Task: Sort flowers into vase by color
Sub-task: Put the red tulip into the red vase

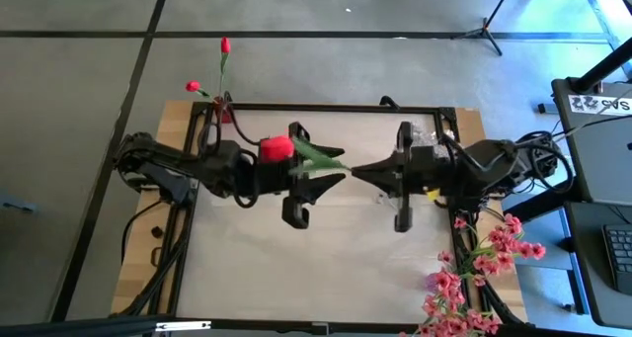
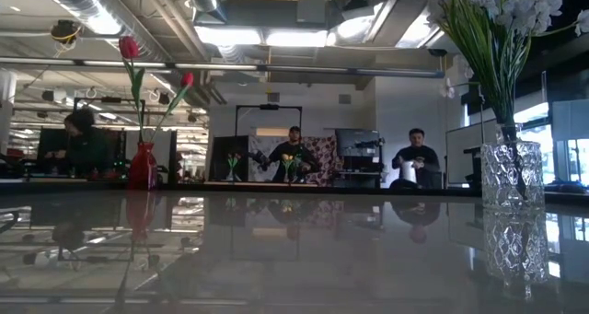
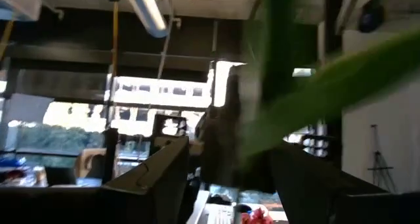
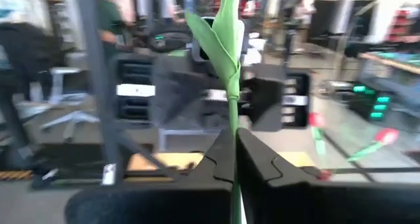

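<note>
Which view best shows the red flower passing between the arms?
The high view: the red flower lies between the left claw and right claw. The right wrist view shows only its stem and leaf, the left wrist view a green blur, the low view nothing.

Over the middle of the surface [image 1: 326, 258] the left end effector [image 1: 321, 179] and right end effector [image 1: 367, 171] meet tip to tip, a flower [image 1: 296, 151] between them. One vase [image 1: 223, 110] stands at the far left corner, another [image 2: 512, 176] at the right edge.

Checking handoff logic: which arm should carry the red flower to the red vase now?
Probably the left. The right pincer is shut on the red flower's stem; the left pincer is open beside the leaves. But the red vase stands at the far left corner, nearer the left arm.
</note>
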Controlling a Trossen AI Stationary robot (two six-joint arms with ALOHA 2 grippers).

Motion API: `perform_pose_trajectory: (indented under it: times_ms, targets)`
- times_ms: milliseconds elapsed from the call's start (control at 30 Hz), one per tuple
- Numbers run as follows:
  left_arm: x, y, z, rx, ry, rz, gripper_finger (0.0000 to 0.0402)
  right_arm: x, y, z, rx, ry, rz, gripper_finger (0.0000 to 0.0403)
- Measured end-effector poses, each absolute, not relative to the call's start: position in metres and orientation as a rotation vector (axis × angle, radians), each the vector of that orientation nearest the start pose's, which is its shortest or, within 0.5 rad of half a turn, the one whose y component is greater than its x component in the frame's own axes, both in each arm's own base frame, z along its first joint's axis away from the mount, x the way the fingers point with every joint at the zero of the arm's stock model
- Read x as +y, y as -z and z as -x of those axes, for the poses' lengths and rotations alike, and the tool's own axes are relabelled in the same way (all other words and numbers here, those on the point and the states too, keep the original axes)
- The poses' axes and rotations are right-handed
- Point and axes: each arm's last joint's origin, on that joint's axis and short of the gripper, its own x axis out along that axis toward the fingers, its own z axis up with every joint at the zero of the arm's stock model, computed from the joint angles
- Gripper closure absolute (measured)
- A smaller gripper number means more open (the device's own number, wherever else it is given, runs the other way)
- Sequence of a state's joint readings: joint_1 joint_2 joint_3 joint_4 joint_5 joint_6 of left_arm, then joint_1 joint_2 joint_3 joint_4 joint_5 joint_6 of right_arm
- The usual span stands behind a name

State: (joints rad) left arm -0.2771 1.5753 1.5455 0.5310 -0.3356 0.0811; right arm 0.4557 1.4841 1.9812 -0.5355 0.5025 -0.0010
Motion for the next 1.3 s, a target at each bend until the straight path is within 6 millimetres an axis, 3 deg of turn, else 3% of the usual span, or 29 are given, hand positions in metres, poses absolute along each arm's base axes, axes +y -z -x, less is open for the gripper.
perform_pose_trajectory:
  times_ms: [200,300,567,667,767,867,967,1100,1300]
  targets:
    - [-0.083,-0.466,-0.341,-0.482,-0.076,0.096,0.0198,0.109,-0.532,-0.258,0.032,0.108,0.044,0.0401]
    - [-0.080,-0.468,-0.341,-0.499,-0.101,0.140,0.0218,0.110,-0.530,-0.260,0.039,0.118,0.048,0.0401]
    - [-0.075,-0.468,-0.341,-0.507,-0.121,0.225,0.0366,0.111,-0.524,-0.265,0.065,0.179,0.044,0.0400]
    - [-0.077,-0.469,-0.339,-0.495,-0.139,0.208,0.0389,0.111,-0.524,-0.265,0.063,0.197,0.032,0.0395]
    - [-0.075,-0.472,-0.332,-0.450,-0.145,0.174,0.0392,0.112,-0.523,-0.267,0.066,0.205,0.024,0.0362]
    - [-0.068,-0.479,-0.320,-0.406,-0.195,0.140,0.0396,0.111,-0.526,-0.266,0.052,0.211,0.013,0.0300]
    - [-0.055,-0.486,-0.300,-0.322,-0.333,0.063,0.0396,0.107,-0.536,-0.259,0.034,0.242,0.003,0.0234]
    - [-0.026,-0.492,-0.267,-0.153,-0.653,-0.041,0.0397,0.093,-0.560,-0.233,-0.007,0.264,-0.024,0.0164]
    - [0.035,-0.470,-0.237,0.169,-1.178,-0.144,0.0397,0.072,-0.581,-0.192,-0.052,0.302,-0.034,0.0121]
